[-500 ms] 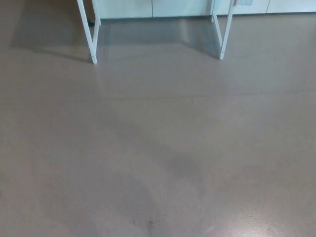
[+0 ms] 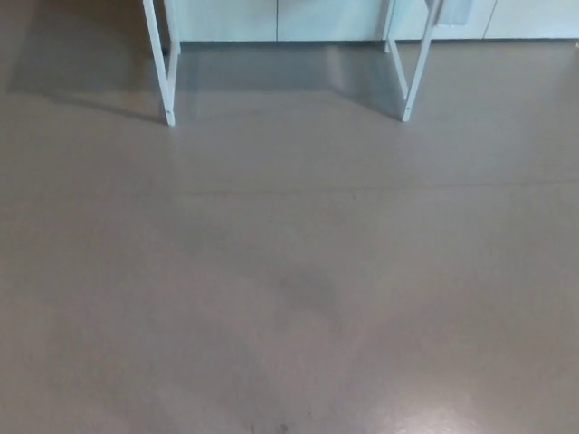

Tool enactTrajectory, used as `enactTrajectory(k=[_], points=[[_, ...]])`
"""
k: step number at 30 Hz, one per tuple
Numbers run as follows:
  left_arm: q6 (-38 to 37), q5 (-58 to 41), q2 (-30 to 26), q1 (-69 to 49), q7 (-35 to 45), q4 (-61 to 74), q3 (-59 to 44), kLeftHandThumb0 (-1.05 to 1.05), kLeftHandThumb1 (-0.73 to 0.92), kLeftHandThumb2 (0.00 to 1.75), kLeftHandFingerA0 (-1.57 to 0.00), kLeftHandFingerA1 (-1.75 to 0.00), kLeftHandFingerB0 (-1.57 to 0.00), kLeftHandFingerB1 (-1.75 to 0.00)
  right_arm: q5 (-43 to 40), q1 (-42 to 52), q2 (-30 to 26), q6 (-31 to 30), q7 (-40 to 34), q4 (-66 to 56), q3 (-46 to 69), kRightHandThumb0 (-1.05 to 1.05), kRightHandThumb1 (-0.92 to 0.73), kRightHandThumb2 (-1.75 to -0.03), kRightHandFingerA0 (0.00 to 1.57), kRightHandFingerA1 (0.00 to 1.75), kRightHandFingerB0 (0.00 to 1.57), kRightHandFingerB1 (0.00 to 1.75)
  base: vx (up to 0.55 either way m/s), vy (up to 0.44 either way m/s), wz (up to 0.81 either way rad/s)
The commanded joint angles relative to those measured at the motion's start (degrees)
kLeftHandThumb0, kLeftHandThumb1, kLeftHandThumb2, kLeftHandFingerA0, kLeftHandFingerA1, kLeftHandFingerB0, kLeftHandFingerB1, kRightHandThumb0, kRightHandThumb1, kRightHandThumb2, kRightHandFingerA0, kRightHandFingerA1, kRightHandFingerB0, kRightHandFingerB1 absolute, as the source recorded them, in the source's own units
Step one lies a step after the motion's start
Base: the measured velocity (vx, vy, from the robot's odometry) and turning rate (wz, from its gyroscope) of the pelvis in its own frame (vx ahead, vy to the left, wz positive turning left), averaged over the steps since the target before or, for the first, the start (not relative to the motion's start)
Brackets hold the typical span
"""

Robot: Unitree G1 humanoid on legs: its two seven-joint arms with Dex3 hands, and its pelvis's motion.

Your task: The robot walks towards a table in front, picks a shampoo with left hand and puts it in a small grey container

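— While your head is tipped down like this, what lies before you?
— Mostly smooth grey-brown floor (image 2: 289,362), crossed by a faint seam line (image 2: 362,190), with a darker smudge (image 2: 308,289) near the middle. At the top edge stand the slanted white legs of the table: one leg on my left (image 2: 159,63), one on my right (image 2: 417,63), with a soft shadow (image 2: 280,72) on the floor between them. Behind them runs a pale panelled front (image 2: 226,18).
— And your hands?
— Neither my left hand nor my right hand shows, so I cannot tell whether they are open or closed.
— The shampoo?
— The table's top is cut off above, so the shampoo and the small grey container are out of sight. I cannot tell where they sit.
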State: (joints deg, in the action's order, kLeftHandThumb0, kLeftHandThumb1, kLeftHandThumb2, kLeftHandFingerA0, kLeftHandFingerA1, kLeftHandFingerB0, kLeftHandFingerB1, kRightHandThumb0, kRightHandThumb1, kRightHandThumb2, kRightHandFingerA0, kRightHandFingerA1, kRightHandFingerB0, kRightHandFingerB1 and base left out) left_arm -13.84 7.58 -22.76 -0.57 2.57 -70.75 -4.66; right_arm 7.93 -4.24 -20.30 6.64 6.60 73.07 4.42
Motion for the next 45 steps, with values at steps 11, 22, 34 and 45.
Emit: enactTrajectory(k=[11,22,34,45], points=[[-2.8,-1.3,-0.1,4.7,0.0,-0.3,-1.1,-0.33,0.61,0.58,-0.7,-0.74,-0.28,-0.3,-1.5,-5.8,-1.6,0.6,0.8,-0.3,1.2,-0.43,-0.72,-0.62,0.54,0.42,0.33,0.32,0.29,-0.054,0.12],[-2.7,-0.4,-0.6,2.5,-0.1,-0.5,0.7,-0.36,0.62,0.6,-0.7,-0.66,-0.29,-0.32,-2.1,-2.7,-1.3,1.3,1.4,0.0,1.3,-0.43,-0.71,-0.61,0.54,0.42,0.33,0.32,0.42,-0.034,0.05],[-2.6,-0.8,-0.3,1.1,0.0,-0.7,1.2,-0.35,0.61,0.59,-0.77,-0.86,-0.28,-0.31,-2.0,-0.3,-1.2,2.3,1.9,0.2,1.2,-0.44,-0.71,-0.61,0.56,0.43,0.34,0.32,0.43,0.171,-0.26],[-2.0,-1.1,-0.3,1.3,0.3,-0.7,1.5,-0.35,0.61,0.59,-0.78,-0.89,-0.26,-0.3,-2.2,0.0,-1.0,1.8,1.3,0.3,1.5,-0.43,-0.72,-0.61,0.51,0.41,0.32,0.31,0.46,-0.066,0.3]])
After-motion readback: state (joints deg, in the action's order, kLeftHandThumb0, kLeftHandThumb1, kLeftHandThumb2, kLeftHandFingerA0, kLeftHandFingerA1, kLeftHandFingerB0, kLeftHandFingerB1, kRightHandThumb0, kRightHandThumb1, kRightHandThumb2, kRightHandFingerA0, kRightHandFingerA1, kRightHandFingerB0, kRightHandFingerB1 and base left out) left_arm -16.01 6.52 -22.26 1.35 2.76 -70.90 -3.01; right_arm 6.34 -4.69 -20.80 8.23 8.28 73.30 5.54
